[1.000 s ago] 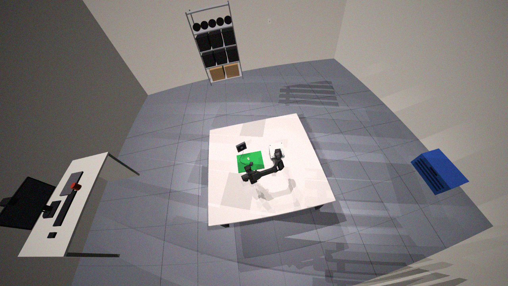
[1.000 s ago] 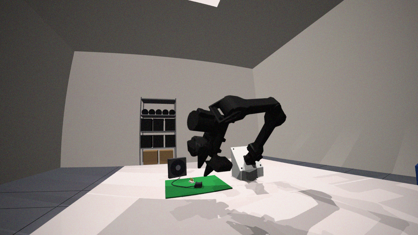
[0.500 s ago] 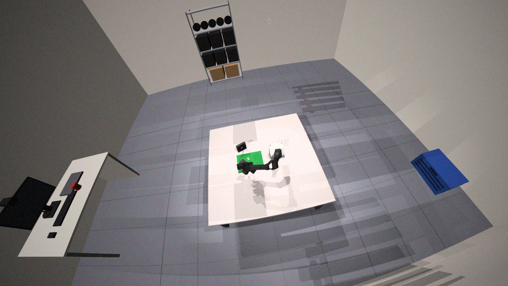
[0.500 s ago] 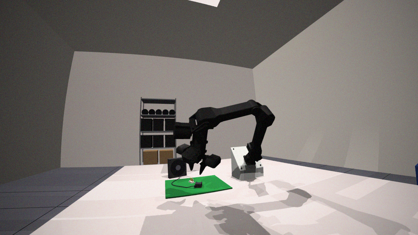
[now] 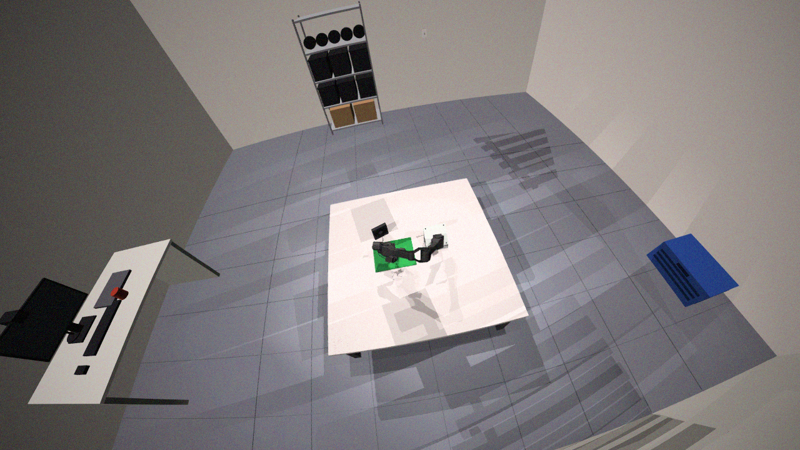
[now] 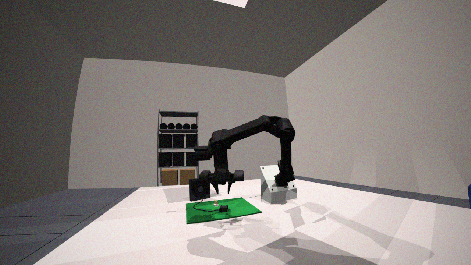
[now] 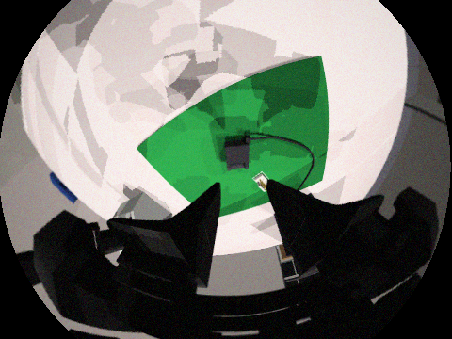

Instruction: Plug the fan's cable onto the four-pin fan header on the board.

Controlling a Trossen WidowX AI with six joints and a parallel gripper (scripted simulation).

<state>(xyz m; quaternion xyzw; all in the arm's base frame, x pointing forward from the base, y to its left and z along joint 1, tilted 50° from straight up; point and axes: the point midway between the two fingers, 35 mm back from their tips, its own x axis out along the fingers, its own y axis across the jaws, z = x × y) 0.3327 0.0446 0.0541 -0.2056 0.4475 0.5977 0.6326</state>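
Note:
The black plug lies on the green board. The small white header with gold pins stands on the board close to the plug; nothing is on its pins. A black cable curves from the plug to the square black fan, which stands at the board's back left corner. My gripper points down above the board, open and empty, and touches nothing. In the top view the arm hides the plug and header.
The grey-white slanted arm base stands on the white table to the right of the board. My forearm arches over from the base. A shelf rack stands by the back wall, far from the table.

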